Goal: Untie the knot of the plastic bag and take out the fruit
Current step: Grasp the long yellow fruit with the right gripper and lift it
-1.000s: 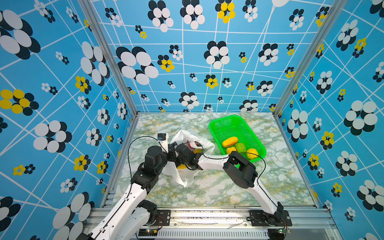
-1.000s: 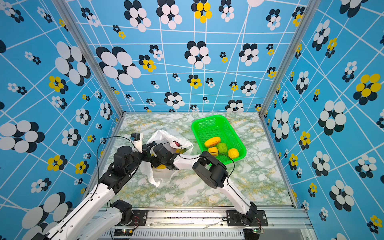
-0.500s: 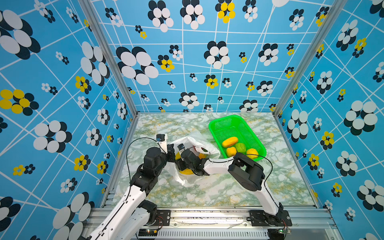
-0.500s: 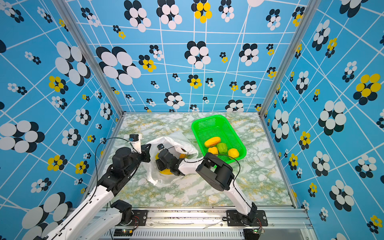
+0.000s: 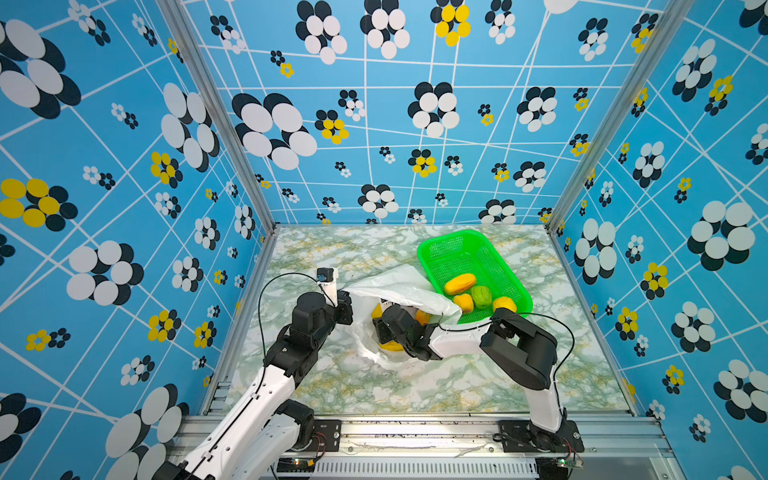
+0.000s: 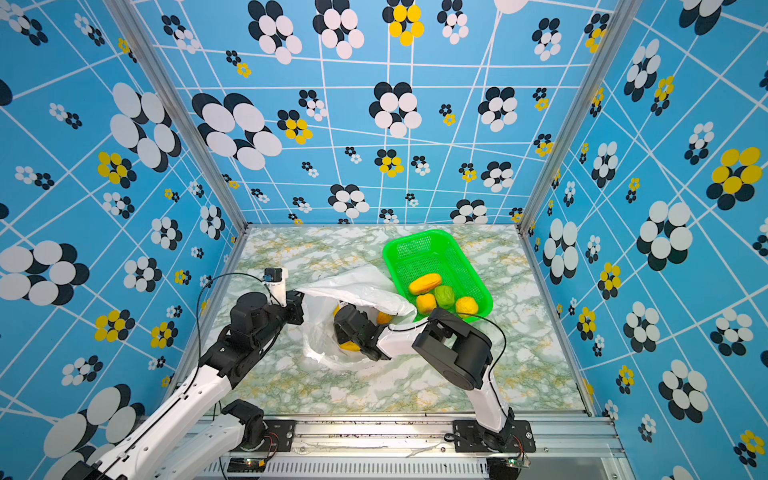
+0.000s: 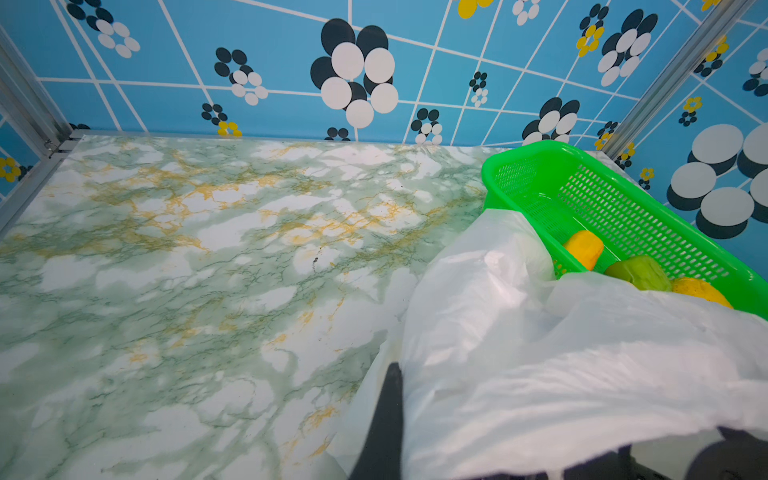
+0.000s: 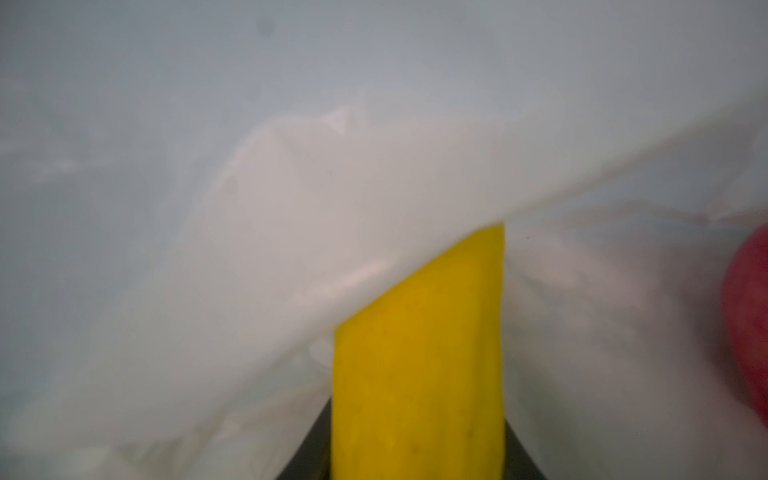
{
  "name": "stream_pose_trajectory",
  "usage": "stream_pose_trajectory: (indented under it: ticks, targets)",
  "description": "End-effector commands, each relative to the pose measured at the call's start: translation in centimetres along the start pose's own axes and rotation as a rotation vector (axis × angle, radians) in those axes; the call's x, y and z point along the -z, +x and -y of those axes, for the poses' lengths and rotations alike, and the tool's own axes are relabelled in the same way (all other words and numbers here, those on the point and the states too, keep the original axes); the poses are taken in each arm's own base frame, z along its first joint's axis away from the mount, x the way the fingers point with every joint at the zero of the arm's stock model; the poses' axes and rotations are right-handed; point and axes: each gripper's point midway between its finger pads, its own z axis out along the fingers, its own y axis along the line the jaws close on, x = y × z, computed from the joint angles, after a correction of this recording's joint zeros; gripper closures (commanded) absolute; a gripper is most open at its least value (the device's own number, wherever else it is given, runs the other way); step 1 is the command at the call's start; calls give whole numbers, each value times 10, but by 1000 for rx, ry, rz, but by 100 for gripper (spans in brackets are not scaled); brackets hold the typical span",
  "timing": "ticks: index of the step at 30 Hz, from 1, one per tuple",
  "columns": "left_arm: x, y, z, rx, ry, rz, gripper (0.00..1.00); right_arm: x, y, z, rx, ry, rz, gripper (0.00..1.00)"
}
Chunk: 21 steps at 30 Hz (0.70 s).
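Top views: the left claw is pinched together on the rim of the plastic bag, holding the mouth up off the marble table. The right claw reaches into that mouth, facing the left claw, its fingers inside the bag. Yellow shows just beside the fingers; I cannot tell from here which piece it is. The green mesh basket stands behind the right claw, touching the bag's far edge. It holds 4 toy fruits: 3 yellow-orange and 1 green. Same layout in both top views.

Left wrist view: 1 black finger sits against the white film, and the bag drapes away from the claw. The basket wall is beyond the bag, with 3 of its fruits visible.

Right wrist view (blurred): a yellow fruit fills the gap between the 2 dark fingers, which touch it on both sides, so the claw is clamped on it. Bag film lies over the fruit's far end. A red fruit lies off to 1 side of the claw, inside the bag.
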Motion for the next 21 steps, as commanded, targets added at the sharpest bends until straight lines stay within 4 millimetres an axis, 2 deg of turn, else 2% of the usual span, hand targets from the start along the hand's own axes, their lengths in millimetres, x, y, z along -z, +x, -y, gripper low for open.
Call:
stream_pose_trajectory:
  ticks: [1,4,8,14,16,18,21]
  targets:
    - [-3,-16,8,-13,30,33,100,25,-41,-39,31,-129,137,60]
    - [-7,-14,8,-9,28,25,100,36,-51,-50,66,-145,198,59]
    - [-7,-14,13,-2,55,18,100,43,-62,-47,50,-118,250,60]
    - [-7,-12,5,-3,11,23,100,66,-75,-43,57,-140,347,59]
    - [-6,-12,2,-2,-3,21,100,67,-74,-34,56,-100,366,57]
    - [-5,-12,-1,-1,-24,27,100,58,-69,-20,56,-3,345,60]
    - [0,-14,-11,2,-75,47,100,44,-59,18,4,212,300,65]
